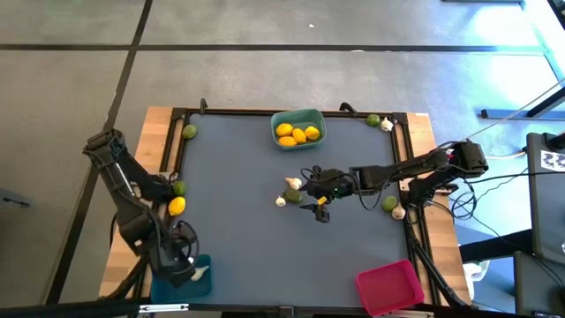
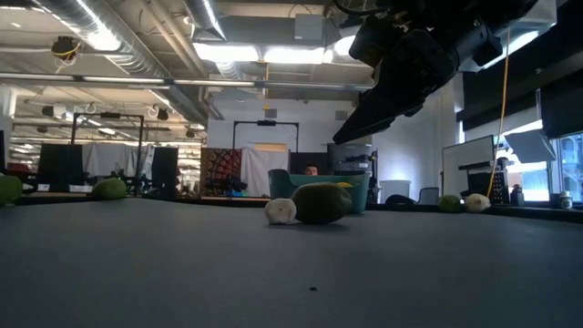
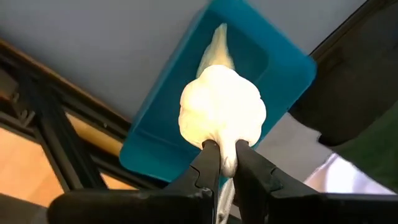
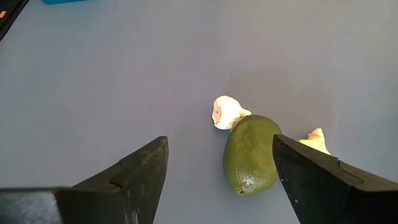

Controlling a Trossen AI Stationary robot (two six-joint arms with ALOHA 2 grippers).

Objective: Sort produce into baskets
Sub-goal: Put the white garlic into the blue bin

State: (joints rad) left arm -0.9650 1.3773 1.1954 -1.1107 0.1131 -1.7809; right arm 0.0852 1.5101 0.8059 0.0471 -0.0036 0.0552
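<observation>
Pinching a knobbly white garlic bulb (image 3: 222, 112) by its papery stem, the left gripper (image 3: 224, 163) holds it with narrow jaws over the blue basket (image 3: 286, 65) at the near left corner of the table (image 1: 265, 238). The bulb is fat and rounded, its stem end toward the fingers. A second garlic bulb (image 3: 217, 46) lies inside that basket, long axis along the basket's length, pointed tip toward the far end.

The right gripper (image 4: 217, 180) hangs above the middle of the table with its fingers (image 4: 140, 168) spread wide and nothing between them. Below it lies a dull green lime (image 4: 252, 154), oval, its long axis running between the fingers, its nub end toward the camera. A small garlic bulb (image 4: 227, 112) touches the lime's far end, and another garlic piece (image 4: 314, 140) lies just beside the lime.

In the high view the teal-green basket (image 1: 298, 117) at the far middle holds four yellow lemons (image 1: 297, 134). The pink-red basket (image 1: 388, 287) sits at the near right. One lemon (image 1: 177, 206) and one lime (image 1: 179, 187) sit at the left edge, another lime (image 1: 189, 132) at the far left corner. A lime (image 1: 373, 120) and a garlic (image 1: 387, 125) are at the far right, and a lime (image 1: 389, 204) with a garlic (image 1: 399, 213) at the right edge. Counted in all: five lemons, five limes, six garlic pieces.
</observation>
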